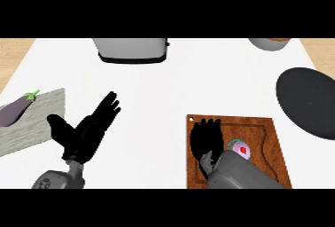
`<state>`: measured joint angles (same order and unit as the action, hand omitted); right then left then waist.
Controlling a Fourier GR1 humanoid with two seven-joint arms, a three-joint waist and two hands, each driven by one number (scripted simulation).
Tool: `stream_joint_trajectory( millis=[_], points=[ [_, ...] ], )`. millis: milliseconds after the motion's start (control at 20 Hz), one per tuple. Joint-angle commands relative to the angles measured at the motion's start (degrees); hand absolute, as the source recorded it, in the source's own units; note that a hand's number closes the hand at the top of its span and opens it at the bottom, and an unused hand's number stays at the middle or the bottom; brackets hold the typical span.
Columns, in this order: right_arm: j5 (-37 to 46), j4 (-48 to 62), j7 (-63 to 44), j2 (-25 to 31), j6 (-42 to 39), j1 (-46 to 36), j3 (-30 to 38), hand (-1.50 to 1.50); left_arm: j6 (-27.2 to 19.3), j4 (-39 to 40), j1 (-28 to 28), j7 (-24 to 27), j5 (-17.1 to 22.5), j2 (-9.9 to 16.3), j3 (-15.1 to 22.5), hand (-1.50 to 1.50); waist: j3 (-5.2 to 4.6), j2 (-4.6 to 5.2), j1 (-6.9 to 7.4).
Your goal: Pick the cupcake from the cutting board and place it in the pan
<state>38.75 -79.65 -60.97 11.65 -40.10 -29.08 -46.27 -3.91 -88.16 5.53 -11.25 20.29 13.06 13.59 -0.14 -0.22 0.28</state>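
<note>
Cupcake (240, 148), pink-topped with a red spot, sits on the wooden cutting board (268, 133) at the lower right, just beside the right hand (207, 137). That hand lies flat over the board's left part, fingers straight and holding nothing. Dark pan (307, 102) lies beyond the board at the right edge. Left hand (88, 126) rests open over the white counter (196, 84), fingers up. Eggplant (16, 111) lies on a grey mat (46, 119) at left. A toaster (131, 49) stands at the top.

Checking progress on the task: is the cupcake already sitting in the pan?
No, the cupcake sits on the cutting board beside the right hand, while the pan lies apart to the right.
</note>
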Motion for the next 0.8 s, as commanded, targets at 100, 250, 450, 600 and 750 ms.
stream_joint_trajectory(
  millis=[100, 250, 450, 600, 750],
  points=[
    [4.3, 3.4, -12.7, -4.9, -7.3, -2.1, 0.4, -1.5, 0.7, 1.8, 0.5, 1.6, -0.1, -0.8, -0.8, 0.0, 0.04, 0.13, -0.16],
    [8.2, 0.9, -12.3, -1.9, -8.7, 1.1, -2.2, -1.5, -0.6, -1.1, 0.3, -1.0, 0.2, -1.0, -0.8, 0.0, 0.06, -0.15, -0.73],
    [10.3, 2.1, -10.5, -1.6, -10.7, 1.4, 1.1, -1.5, 0.4, 0.6, -0.8, 1.1, -0.8, -0.7, -1.1, 0.0, 0.07, 0.05, -0.52],
    [12.8, -2.5, -7.4, 2.0, -10.0, 6.1, 1.4, -1.5, -2.1, -2.4, -2.1, -0.4, -2.6, -2.4, 0.6, 0.0, 0.12, -0.02, -0.67],
    [15.1, -1.7, -7.5, -1.1, -11.7, 5.2, 3.8, -1.5, 1.5, -1.4, -3.3, 1.3, -1.3, -0.7, -1.1, 0.0, 0.1, 0.1, -0.43]
  ],
)
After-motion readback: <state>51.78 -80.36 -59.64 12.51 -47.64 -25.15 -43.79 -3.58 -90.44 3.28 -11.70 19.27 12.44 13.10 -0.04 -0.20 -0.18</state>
